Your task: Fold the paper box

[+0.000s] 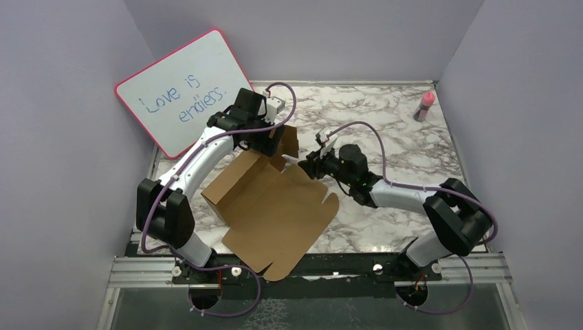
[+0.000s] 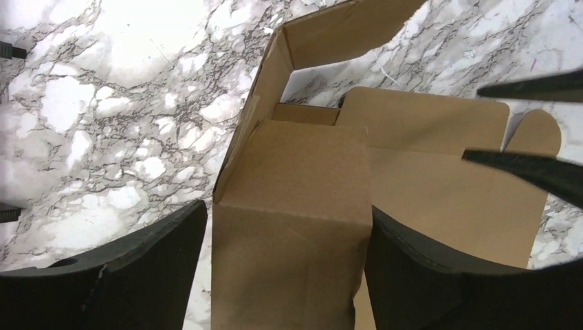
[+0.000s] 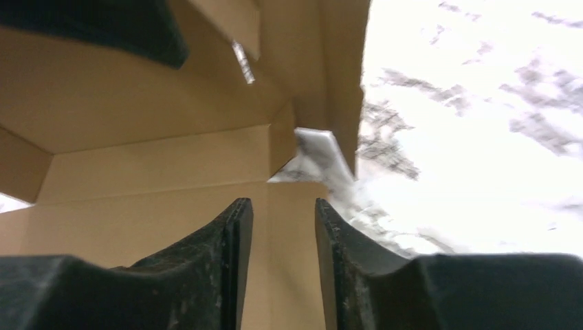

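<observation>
Wrist views: left jaws wide astride paper box [image 2: 426, 185] flap [image 2: 289, 199]; right jaws narrowly parted; overhead hides both.

Left arm [image 1: 199, 161] and right arm [image 1: 402, 196]: white shells, black joints.
Purple cables [image 1: 293, 102] loop along each arm; the fingers [image 2: 117, 282] are matte black and wedge-shaped.

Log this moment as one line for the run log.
task: fold paper box | box: partly folded | left gripper: open, astride raised flap | right gripper: open, at box corner
</observation>
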You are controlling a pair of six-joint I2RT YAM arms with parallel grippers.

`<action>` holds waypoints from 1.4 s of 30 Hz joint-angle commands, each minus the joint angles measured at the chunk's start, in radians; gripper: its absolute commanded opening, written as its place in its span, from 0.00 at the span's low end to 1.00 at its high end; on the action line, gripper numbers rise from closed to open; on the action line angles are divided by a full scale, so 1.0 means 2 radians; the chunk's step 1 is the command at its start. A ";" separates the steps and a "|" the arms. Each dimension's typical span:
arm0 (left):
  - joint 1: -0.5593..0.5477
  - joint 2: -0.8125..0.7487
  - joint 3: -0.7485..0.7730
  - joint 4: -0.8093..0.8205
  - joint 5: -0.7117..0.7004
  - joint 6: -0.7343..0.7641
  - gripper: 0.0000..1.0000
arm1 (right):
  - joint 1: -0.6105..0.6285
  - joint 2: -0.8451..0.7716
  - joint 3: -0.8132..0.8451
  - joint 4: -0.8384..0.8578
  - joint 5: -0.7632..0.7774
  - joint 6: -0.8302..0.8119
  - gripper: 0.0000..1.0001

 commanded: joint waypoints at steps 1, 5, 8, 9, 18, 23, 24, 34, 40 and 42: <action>0.002 -0.037 0.011 0.006 -0.001 0.000 0.90 | -0.032 -0.039 0.041 -0.048 -0.033 -0.065 0.47; 0.001 -0.067 0.019 0.007 -0.015 -0.020 0.99 | -0.095 -0.029 0.081 -0.066 -0.114 -0.064 0.50; 0.002 -0.095 0.013 0.007 -0.036 -0.043 0.99 | -0.131 0.009 0.128 -0.080 -0.163 -0.067 0.51; 0.002 -0.106 0.008 0.006 -0.043 -0.049 0.99 | -0.141 0.025 0.139 -0.078 -0.175 -0.067 0.52; 0.002 -0.193 -0.074 -0.022 -0.053 -0.089 0.99 | -0.168 0.188 0.277 -0.096 -0.284 -0.110 0.55; 0.002 -0.191 -0.102 -0.021 -0.040 -0.103 0.99 | -0.168 0.253 0.336 -0.122 -0.362 -0.131 0.59; 0.002 -0.188 -0.106 -0.021 -0.041 -0.105 0.99 | -0.167 0.262 0.345 -0.130 -0.378 -0.134 0.60; 0.002 -0.168 -0.136 0.011 -0.030 -0.089 0.91 | -0.148 0.298 0.373 -0.155 -0.505 -0.158 0.66; 0.002 -0.154 -0.136 0.030 -0.019 -0.074 0.83 | -0.146 0.293 0.373 -0.193 -0.541 -0.191 0.66; 0.001 -0.149 -0.137 0.036 -0.013 -0.068 0.80 | -0.146 0.290 0.372 -0.203 -0.544 -0.199 0.66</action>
